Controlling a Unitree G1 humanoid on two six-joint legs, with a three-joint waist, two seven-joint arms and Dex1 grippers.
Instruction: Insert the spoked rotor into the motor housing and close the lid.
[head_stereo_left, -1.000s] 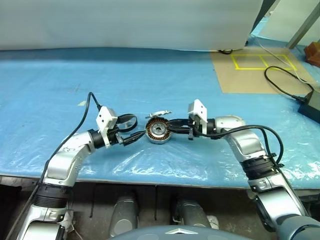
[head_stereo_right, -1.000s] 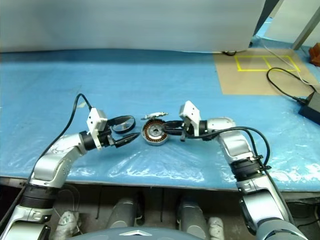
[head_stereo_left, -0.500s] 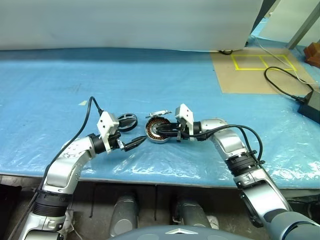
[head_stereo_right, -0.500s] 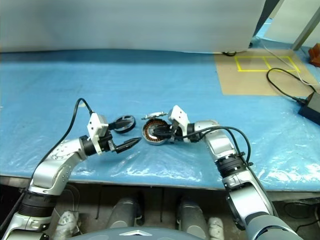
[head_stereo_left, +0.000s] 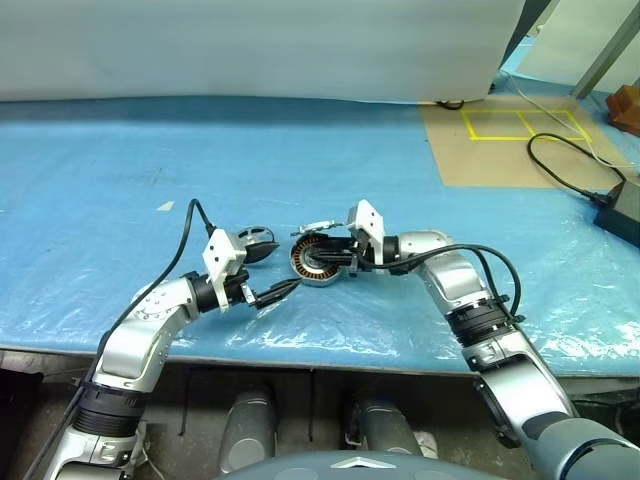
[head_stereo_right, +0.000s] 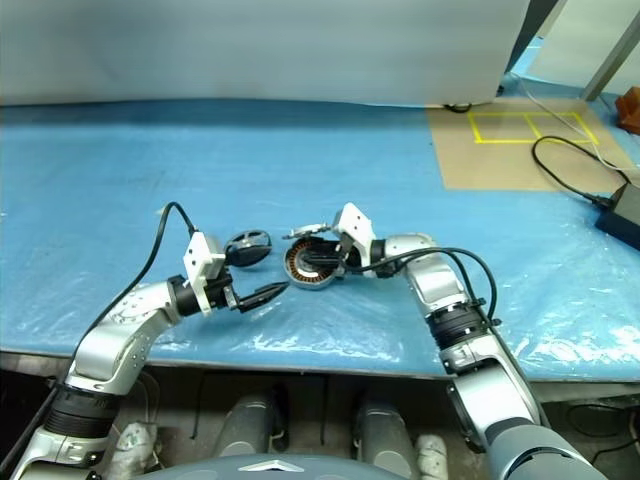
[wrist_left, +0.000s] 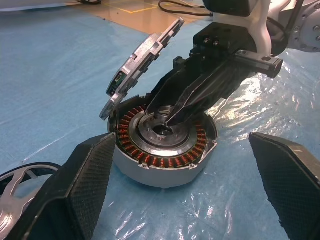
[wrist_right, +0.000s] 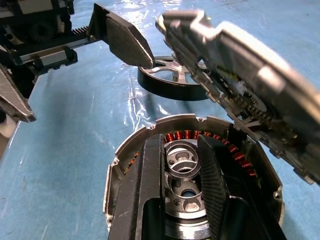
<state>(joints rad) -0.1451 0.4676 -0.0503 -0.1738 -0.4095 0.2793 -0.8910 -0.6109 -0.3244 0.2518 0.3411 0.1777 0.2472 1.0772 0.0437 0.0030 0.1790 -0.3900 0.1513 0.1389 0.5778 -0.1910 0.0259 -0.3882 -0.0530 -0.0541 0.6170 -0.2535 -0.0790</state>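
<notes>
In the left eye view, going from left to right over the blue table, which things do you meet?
Open left hand → round silver-grey motor housing with copper windings → right hand → black cable on the brown board.

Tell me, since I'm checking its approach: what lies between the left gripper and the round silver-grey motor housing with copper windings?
Bare blue plastic sheet; the left wrist view shows nothing else between left gripper and motor housing.
</notes>
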